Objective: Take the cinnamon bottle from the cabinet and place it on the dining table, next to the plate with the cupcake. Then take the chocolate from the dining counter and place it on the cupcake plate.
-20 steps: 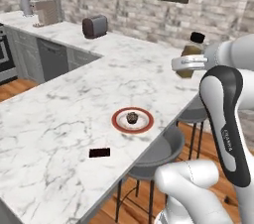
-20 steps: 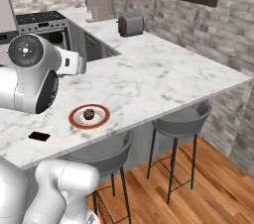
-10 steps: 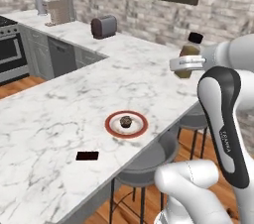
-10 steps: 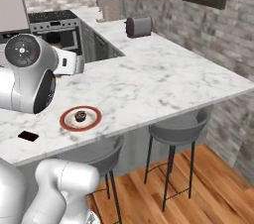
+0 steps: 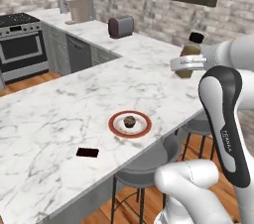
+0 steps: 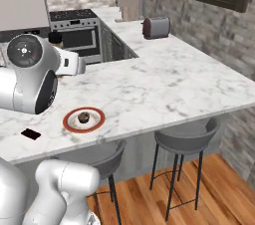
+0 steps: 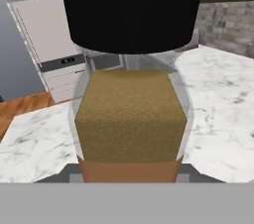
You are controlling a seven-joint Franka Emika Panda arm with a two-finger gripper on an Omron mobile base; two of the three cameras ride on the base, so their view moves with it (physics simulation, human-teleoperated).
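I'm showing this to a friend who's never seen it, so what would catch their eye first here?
Probably the big white robot arm holding a cinnamon bottle in its gripper, up in the air over the marble counter. Next, the red-rimmed plate with a tiny cupcake near the counter's front edge, with a dark chocolate bar lying apart from it.

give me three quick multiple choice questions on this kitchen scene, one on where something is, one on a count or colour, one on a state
1. Where is the chocolate?
A. on the plate
B. on the counter, apart from the plate
C. on a stool

2. What colour is the bottle's cap?
A. black
B. white
C. red

3. What is the gripper doing?
A. open over the plate
B. shut on the bottle
C. shut on the cupcake

Answers:
1 B: the bar lies on bare marble, clear of the plate.
2 A: the bottle has a black cap.
3 B: the bottle sits in the gripper above the counter; the cupcake sits on the plate.
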